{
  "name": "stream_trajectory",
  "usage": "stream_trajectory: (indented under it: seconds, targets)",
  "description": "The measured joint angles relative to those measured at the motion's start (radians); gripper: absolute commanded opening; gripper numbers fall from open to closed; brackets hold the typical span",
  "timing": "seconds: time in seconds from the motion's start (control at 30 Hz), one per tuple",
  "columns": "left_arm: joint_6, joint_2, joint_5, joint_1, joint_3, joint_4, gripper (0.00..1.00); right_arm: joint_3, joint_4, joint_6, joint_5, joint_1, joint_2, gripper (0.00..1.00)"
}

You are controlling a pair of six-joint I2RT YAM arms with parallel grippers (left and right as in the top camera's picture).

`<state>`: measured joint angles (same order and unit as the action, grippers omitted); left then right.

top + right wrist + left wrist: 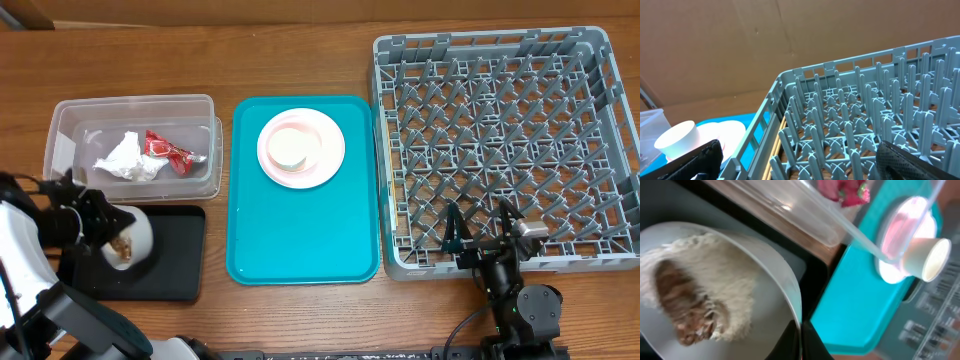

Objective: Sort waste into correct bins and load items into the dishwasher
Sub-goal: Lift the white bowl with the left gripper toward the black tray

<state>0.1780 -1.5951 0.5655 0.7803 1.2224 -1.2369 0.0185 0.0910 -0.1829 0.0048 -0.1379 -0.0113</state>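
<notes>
**Tipping the scraps out of the bowl**

The left gripper [105, 224] is clenched on the rim of the white bowl [135, 233], which hangs tilted over the black tray [178, 258]. The rice and brown scraps [690, 297] cling to the bowl's inner wall and none shows on the tray.

To do this well, I would grip the rim firmly and roll the wrist further, so that the bowl's mouth faces down at the middle of the tray and not its edge. The rice looks sticky, so a slow, steeper tilt or a light shake is probably needed. The bowl should stay low, or grains could scatter onto the table.

In the left wrist view the fingertips [792, 341] sit at 6 o'clock, with the rim running up from between them. The scraps lie at about 9 o'clock from the fingertips, deep in the bowl and well apart from them.

The right gripper [483, 230] is spread wide and holds nothing, at the 6 o'clock wall of the rack [490, 40]. The napkin [125, 158] and wrapper [165, 150] lie in the tub [130, 100]. The plate [328, 160] and cup [290, 150] wait on the teal tray [300, 240].
</notes>
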Motion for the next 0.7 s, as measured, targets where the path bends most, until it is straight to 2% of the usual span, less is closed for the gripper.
stream_trajectory:
  seconds: [0.2, 0.7]
  targets:
    - [0.056, 0.000, 0.136, 0.003, -0.091, 0.030, 0.04, 0.000, -0.002, 0.000, 0.000, 0.000, 0.000, 1.00]
    - [0.146, 0.000, 0.275, 0.061, -0.130, 0.014, 0.04, 0.000, 0.000, 0.000, 0.000, 0.000, 0.000, 1.00]
